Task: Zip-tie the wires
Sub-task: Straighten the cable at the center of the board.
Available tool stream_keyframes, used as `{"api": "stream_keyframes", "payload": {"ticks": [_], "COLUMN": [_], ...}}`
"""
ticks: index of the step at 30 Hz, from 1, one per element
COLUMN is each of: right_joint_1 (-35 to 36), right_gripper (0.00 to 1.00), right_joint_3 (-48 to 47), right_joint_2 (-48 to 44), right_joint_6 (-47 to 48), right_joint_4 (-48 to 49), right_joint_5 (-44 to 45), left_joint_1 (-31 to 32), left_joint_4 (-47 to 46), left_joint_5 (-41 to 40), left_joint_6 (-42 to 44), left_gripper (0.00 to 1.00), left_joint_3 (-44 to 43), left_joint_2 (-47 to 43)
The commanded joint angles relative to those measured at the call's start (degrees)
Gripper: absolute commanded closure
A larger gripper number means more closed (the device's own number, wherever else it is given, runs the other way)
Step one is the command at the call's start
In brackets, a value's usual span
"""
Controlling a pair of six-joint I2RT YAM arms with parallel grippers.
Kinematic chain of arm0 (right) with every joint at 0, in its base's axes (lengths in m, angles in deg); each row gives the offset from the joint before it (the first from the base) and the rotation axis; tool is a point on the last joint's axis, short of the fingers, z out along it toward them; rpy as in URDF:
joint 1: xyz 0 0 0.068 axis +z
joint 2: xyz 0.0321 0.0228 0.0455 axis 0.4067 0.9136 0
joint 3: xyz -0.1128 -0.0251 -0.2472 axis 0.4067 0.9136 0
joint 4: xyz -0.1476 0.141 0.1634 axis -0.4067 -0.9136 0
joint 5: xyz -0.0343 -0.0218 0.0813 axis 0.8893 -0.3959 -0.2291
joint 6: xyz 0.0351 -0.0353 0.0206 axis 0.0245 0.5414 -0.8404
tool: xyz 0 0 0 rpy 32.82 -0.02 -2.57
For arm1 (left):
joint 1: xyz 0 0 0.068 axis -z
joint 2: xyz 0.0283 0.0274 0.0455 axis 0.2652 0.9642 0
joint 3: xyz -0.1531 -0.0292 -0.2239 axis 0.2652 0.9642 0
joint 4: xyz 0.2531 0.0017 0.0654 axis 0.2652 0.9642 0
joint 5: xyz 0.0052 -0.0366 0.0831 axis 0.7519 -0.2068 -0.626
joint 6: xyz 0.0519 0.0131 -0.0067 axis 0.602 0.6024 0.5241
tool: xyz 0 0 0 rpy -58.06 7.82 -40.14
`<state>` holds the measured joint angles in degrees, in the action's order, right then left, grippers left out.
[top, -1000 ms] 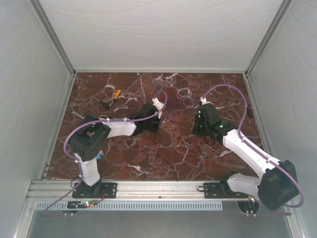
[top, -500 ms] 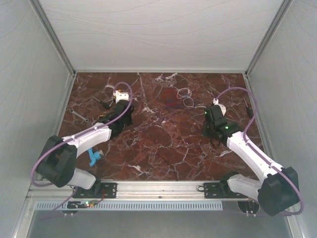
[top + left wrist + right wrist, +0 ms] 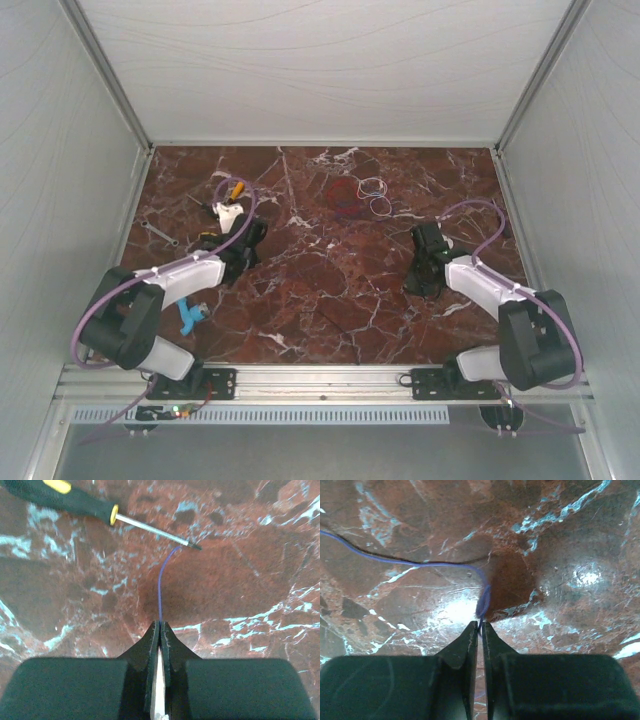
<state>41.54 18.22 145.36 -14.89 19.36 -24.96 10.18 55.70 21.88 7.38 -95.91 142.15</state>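
Left gripper (image 3: 159,626): forearm low, reaching toward 2 o'clock; jaws closed, pinching a thin blue strand (image 3: 159,587) near the screwdriver (image 3: 75,500).
Right gripper (image 3: 480,626): arm folded; jaws pinching a violet strand (image 3: 420,564).
Wires (image 3: 362,194): loose thin loops at 12 o'clock on the glossy red marble table (image 3: 330,300).

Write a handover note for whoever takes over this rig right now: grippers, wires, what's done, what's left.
Left gripper: shut on a thin blue strand running to the screwdriver tip.
Right gripper: shut on a blue strand too.
Wires: loose tangle, far middle of table, no gripper at it.
Done: nothing tied. Left: gather, zip-tie; no tie visible.
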Motion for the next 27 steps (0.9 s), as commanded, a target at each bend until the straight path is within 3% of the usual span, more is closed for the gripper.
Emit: {"api": "stream_keyframes", "payload": {"ticks": [1,5,10,17,21,26,27], "right_joint_1": [-1.98,-2.47,-2.48,-2.47,-2.33,-1.99,-1.80], "right_gripper": [0.87,0.67,0.57,0.30,0.22,0.19,0.19], "right_joint_3": [0.60,0.91,0.19,-1.39,-2.43,-3.78,-4.00], "right_joint_2": [1.85,2.10,2.04,-2.07,-4.94,-6.94,-7.25], "right_joint_6": [-1.75,-1.08,-0.40,0.89,1.81,3.01,3.34], "right_joint_4": [3.44,4.90,4.68,2.36,1.72,1.40,1.42], "right_joint_5": [-3.58,-5.38,-5.71,-2.84,-2.48,-1.82,-1.82], "left_joint_1": [-0.07,-0.07,-0.07,-0.07,-0.07,-0.07,-0.07], "left_joint_4": [0.91,0.35,-0.98,0.16,0.29,0.87,0.88], "left_joint_5": [1.59,2.14,1.92,-0.87,-2.51,-3.65,-3.84], "left_joint_6": [-8.95,-11.22,-11.97,-14.01,-14.58,-14.67,-14.51], "left_gripper": [1.00,1.00,0.99,0.63,0.44,0.01,0.00], "left_joint_3": [2.51,3.69,3.73,3.21,3.55,3.74,3.81], "left_joint_2": [-1.36,0.28,1.53,0.90,-1.46,-4.76,-5.57]}}
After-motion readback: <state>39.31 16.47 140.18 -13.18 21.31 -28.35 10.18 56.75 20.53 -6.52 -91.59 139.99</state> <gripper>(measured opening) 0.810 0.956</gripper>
